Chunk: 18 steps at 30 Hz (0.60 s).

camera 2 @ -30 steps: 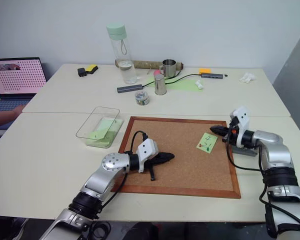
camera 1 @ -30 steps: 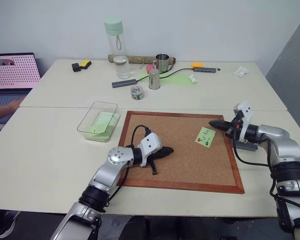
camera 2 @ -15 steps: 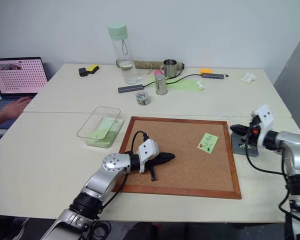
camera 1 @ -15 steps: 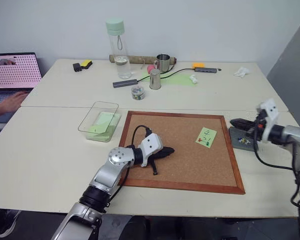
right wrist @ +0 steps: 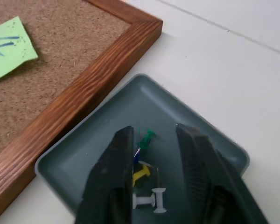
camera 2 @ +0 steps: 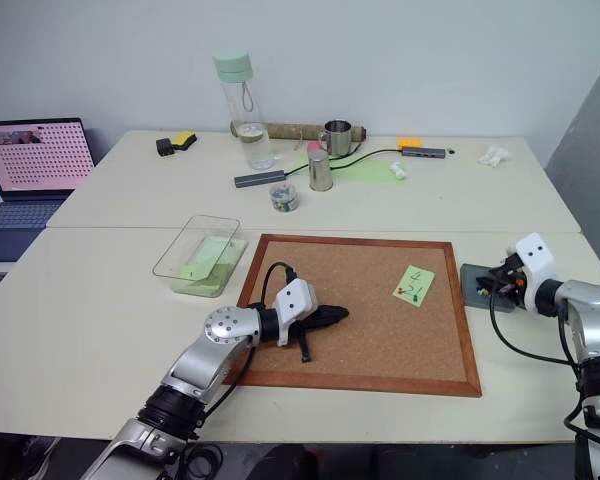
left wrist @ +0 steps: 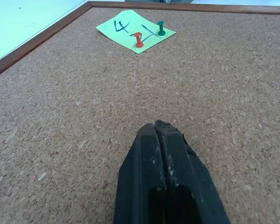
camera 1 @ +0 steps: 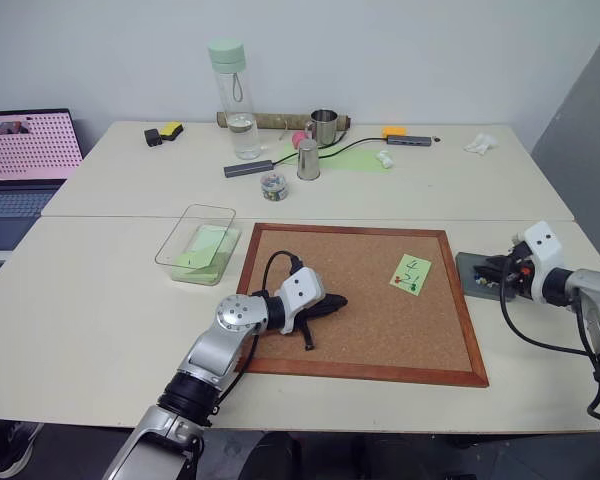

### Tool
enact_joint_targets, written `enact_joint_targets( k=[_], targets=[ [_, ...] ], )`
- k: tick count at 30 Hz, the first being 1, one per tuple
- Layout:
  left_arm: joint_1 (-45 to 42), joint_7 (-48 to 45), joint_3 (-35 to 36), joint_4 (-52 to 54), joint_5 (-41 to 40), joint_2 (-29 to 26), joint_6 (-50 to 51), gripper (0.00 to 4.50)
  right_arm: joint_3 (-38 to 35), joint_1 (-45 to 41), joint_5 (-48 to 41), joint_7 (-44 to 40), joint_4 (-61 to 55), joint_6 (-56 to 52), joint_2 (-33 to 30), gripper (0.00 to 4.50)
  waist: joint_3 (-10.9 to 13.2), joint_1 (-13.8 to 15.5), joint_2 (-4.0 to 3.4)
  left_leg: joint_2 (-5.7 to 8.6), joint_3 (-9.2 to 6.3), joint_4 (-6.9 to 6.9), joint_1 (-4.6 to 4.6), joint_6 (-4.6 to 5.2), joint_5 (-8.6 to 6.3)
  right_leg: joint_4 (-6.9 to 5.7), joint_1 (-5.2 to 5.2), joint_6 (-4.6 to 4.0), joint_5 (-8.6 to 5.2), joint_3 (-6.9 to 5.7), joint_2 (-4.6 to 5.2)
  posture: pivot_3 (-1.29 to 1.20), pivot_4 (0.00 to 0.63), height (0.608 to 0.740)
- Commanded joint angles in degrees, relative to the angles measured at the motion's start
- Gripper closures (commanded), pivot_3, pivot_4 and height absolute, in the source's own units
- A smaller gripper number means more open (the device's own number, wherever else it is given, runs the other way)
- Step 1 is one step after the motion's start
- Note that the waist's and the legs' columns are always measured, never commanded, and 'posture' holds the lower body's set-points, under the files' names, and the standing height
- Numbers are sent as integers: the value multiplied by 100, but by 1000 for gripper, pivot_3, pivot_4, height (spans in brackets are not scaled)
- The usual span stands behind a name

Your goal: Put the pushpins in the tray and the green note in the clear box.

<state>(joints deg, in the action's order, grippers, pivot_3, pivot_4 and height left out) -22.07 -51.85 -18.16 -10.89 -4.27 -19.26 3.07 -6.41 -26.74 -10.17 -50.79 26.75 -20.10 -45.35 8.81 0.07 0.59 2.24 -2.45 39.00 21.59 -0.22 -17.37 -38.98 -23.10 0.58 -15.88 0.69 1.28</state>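
- Right end effector (right wrist: 154, 154) hangs over the tray (camera 1: 470, 268) at the right edge of the head view, just outside the cork board (camera 1: 360, 300). Fingers parted, nothing between them; a green pin (right wrist: 147, 138) shows in the gap beside yellow and white pins in the tray.
- Green note (camera 1: 411, 274) sits at the board's right side, tilted, with a red pushpin (left wrist: 138, 39) and a green pushpin (left wrist: 161, 29) standing in it.
- Note lies left of the right end effector, near; that arm is nearer by my reading.
- Left end effector (camera 1: 332, 302) at lower centre, fingers pressed shut, empty, just above the cork, pointing toward the note, well apart.
- Clear box (camera 1: 196, 243) at centre left, off the board's left edge.
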Motion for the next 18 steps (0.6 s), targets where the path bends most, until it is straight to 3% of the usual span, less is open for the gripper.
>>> enact_joint_targets(
  k=[1, 4, 10, 18],
  targets=[
    [182, 29, -134, -135, 160, -13, 76, 4500, -243, -136, -203, -119, -246, 26, -123, 1883, 0, 0, 0, 0, 0, 0, 0, 0, 0, 0, 0, 0, 0, 0, 0, 0, 150, 740],
    [194, 40, -127, -128, 162, -16, 79, 4500, -326, 11, -390, -332, -725, -199, -238, 1269, -1, 0, -2, 0, 0, 0, 0, 0, 0, 0, 0, 0, 0, 1, 0, 0, 150, 740],
    [169, 23, -109, -168, 161, -24, 59, 4500, -121, 817, -1034, -880, -2758, -690, -249, 1269, -2, 1, -2, -1, -5, -1, 1, 1, -1, 2, 1, 1, -1, -1, -1, 0, 150, 740],
    [81, -51, -146, -208, 188, -37, 55, 4500, 617, 799, -564, -434, -2738, -274, 515, 1269, -8, 5, 8, 0, -6, -2, -4, 0, 0, 3, 5, 2, -1, -2, -1, 0, 150, 740]
  ],
)
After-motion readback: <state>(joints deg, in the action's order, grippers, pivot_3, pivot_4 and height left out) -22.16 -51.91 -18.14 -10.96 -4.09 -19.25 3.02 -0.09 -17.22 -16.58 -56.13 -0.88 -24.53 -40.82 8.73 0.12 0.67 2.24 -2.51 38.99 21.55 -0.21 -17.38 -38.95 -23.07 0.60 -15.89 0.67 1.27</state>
